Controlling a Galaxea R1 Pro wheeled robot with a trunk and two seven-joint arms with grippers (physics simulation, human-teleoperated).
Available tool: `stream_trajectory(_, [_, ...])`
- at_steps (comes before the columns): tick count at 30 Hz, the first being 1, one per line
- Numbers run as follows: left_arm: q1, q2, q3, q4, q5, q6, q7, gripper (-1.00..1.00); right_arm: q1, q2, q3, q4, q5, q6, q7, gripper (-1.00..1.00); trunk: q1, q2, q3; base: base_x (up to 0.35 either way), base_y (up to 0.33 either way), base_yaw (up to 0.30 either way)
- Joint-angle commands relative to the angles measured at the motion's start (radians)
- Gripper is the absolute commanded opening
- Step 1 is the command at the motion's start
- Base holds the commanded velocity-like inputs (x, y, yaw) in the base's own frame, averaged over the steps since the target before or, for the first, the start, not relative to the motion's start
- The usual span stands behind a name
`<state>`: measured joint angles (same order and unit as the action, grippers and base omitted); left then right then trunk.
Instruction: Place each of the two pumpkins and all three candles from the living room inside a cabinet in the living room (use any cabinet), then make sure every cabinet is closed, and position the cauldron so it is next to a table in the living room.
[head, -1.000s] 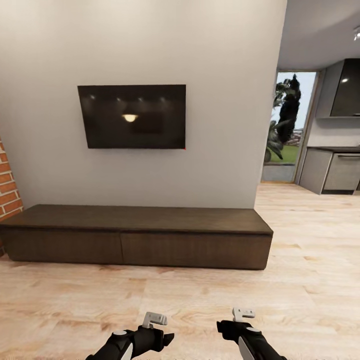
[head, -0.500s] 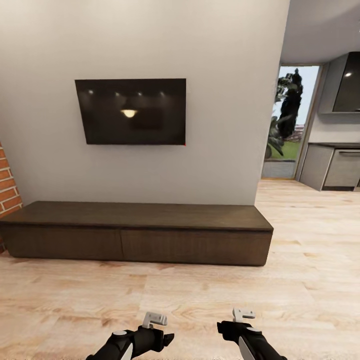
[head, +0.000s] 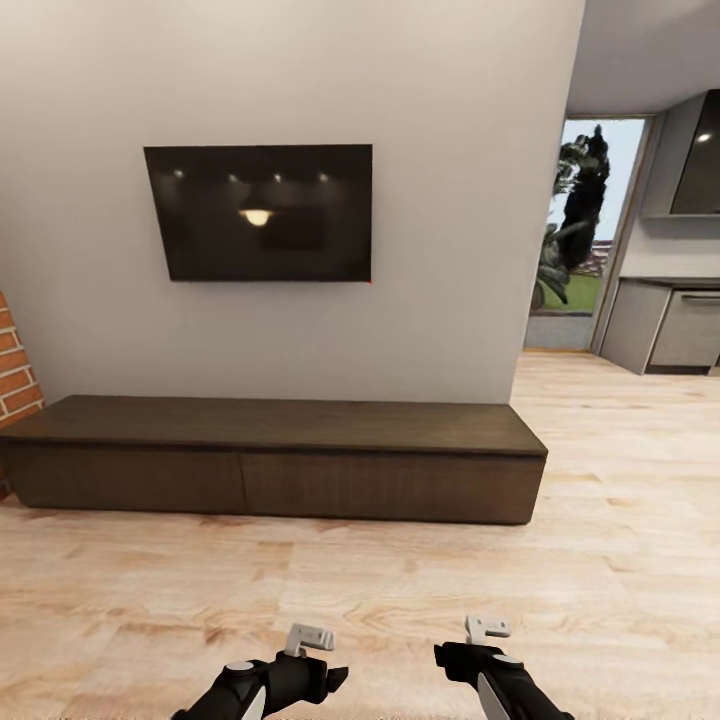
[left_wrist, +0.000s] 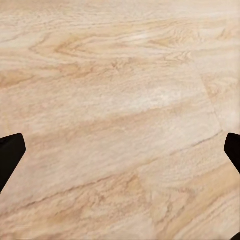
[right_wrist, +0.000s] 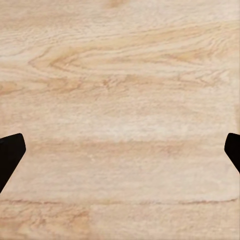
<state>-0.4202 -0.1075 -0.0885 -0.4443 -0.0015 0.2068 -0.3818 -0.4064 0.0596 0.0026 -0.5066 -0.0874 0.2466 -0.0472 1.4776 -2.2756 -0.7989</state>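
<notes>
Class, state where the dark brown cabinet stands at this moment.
In the head view, the cabinet stands on the plank floor against the grey wall, directly below the black TV, ahead of both grippers.

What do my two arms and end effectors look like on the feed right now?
In the head view, both arms are glossy black with white panels along the forearm. The left end effector and the right end effector each carry a small pale grey bracket. In the wrist views the fingers are plain black with blunt tips. No cables or markings are visible.

Head camera faces the long low dark-brown wooden cabinet (head: 270, 455) from well back — both wrist cameras look down, close, on the light wood plank floor (head: 400, 590) it shares.
</notes>
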Motion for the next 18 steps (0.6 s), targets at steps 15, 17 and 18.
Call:
stream_trajectory(15, [0.000,0.000,-0.001,-0.002,0.000,0.006,-0.002,1.00,0.000,0.002,0.000,-0.001,-0.009,0.005,-0.005,1.00,0.000,-0.001,-0.026,0.000,0.000,0.000])
stream_trajectory(17, [0.000,0.000,-0.001,-0.002,0.000,0.006,-0.002,1.00,0.000,0.001,0.000,-0.002,-0.009,0.005,-0.005,1.00,0.000,-0.001,-0.029,0.000,0.000,0.000])
stream_trajectory(18, [0.000,0.000,-0.001,-0.002,0.000,0.006,-0.002,1.00,0.000,0.001,0.000,-0.002,-0.009,0.005,-0.005,1.00,0.000,-0.001,-0.030,0.000,0.000,0.000])
